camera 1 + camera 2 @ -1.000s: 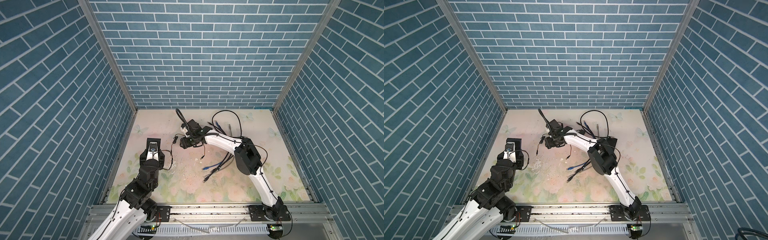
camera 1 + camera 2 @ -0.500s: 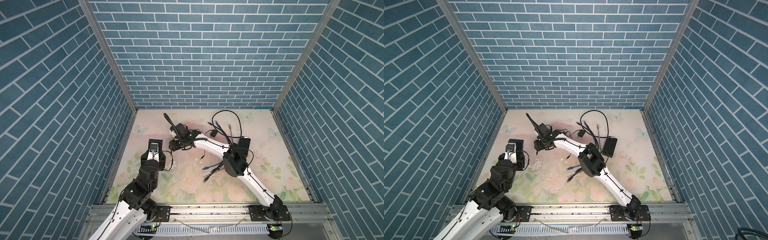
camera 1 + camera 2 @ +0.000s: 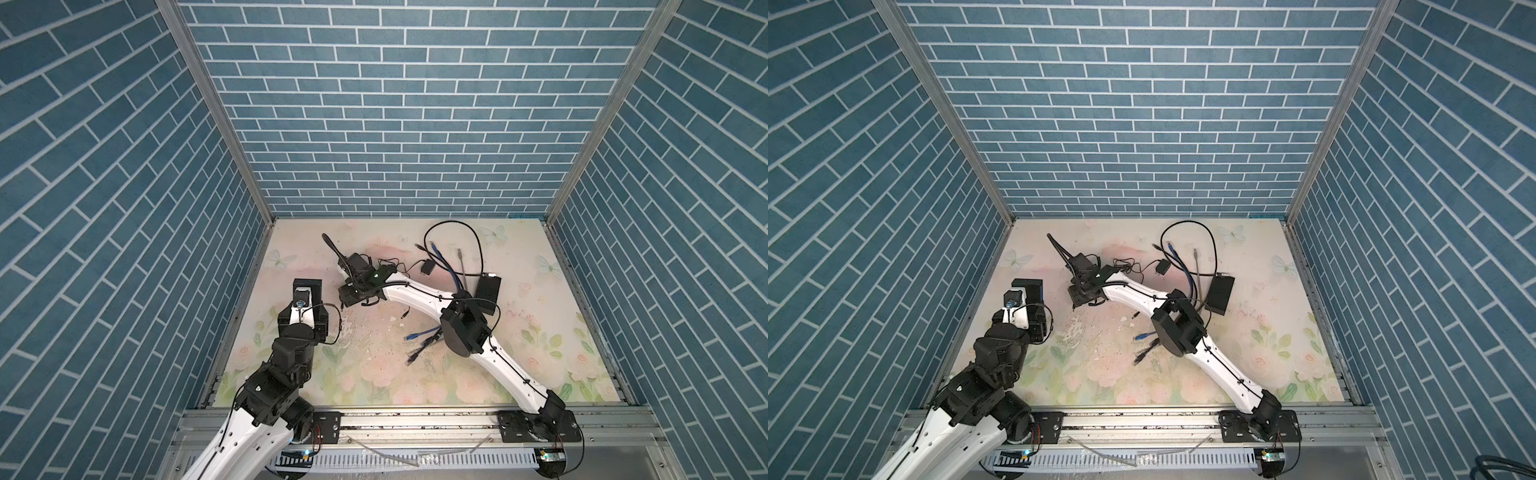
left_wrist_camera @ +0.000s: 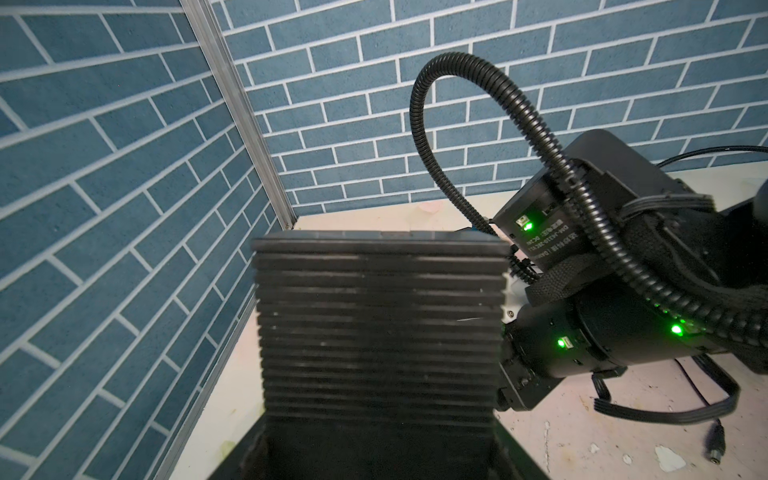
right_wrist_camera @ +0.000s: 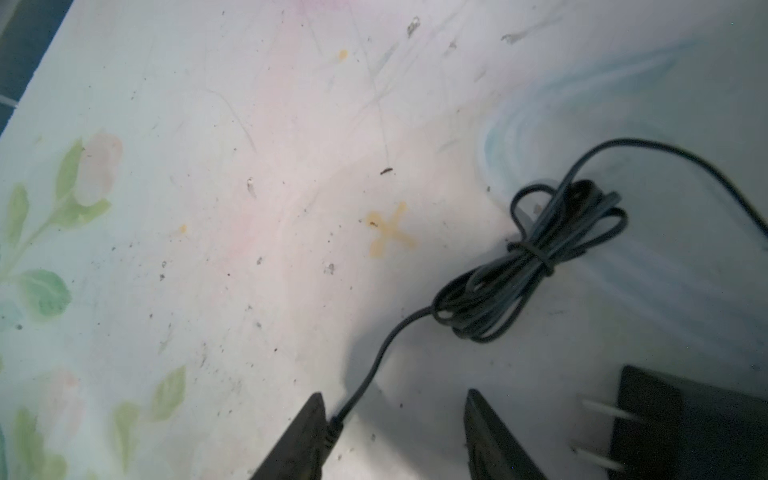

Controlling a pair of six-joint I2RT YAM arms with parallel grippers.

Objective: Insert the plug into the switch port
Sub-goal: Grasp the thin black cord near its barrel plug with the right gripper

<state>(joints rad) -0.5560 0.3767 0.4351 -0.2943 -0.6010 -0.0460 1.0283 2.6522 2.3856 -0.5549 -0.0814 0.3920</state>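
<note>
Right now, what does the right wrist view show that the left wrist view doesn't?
Only right wrist: the right hand with its tips apart, a tied cord bundle, a power adapter with two prongs, and an orange cross mark.
Only left wrist: a ribbed black block filling the foreground, the right arm with green lights, its corrugated hose, and a barrel plug at a cord's end.
Both: the flowered table and a thin black cord. I can't tell whether it's the same cord.

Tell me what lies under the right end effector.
Bare floral table, a thin black cable meeting one fingertip, a two-prong adapter alongside. The cable's tip is hidden behind that fingertip.
</note>
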